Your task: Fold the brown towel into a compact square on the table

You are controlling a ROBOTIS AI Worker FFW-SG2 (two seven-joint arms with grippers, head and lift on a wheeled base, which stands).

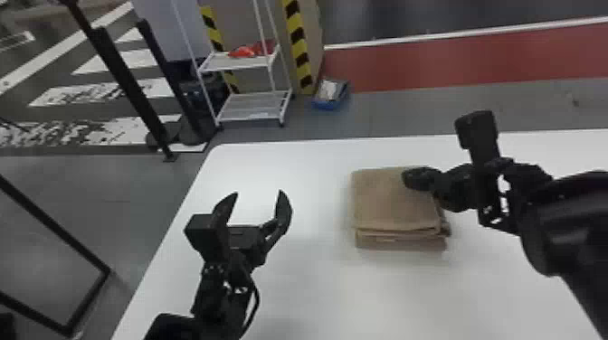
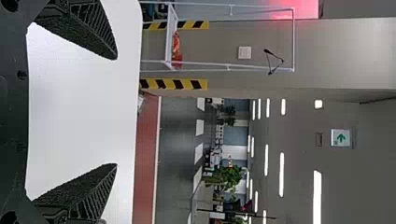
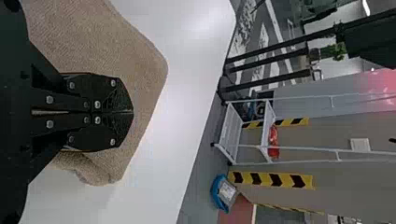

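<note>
Lying on the white table (image 1: 312, 294), the brown towel (image 1: 389, 199) is folded into a thick, boxy pile, with its layers showing at the side near the robot. The right gripper (image 1: 409, 177) is over the far right corner of the towel, and its 2 black fingers are closed flat against each other. In the right wrist view, brown cloth lies under the closed fingers and pokes out around them; I can't tell if they touch it or pinch any. The left gripper (image 1: 258, 193) is wide open, well apart from the towel on its left side, and its 2 fingers have white table showing between them. The left arm comes up from the bottom edge and points away from the robot. The right arm comes in from the right edge and points left across the table, and its gripper hides a bit of the towel's corner. A small, darker bit of cloth sticks out at the towel's right side. Past the table are a white rack (image 1: 253, 106) with red stuff (image 1: 244, 51) on its top shelf, a blue bin (image 1: 329, 105) on the floor, and black posts (image 1: 129, 86).
</note>
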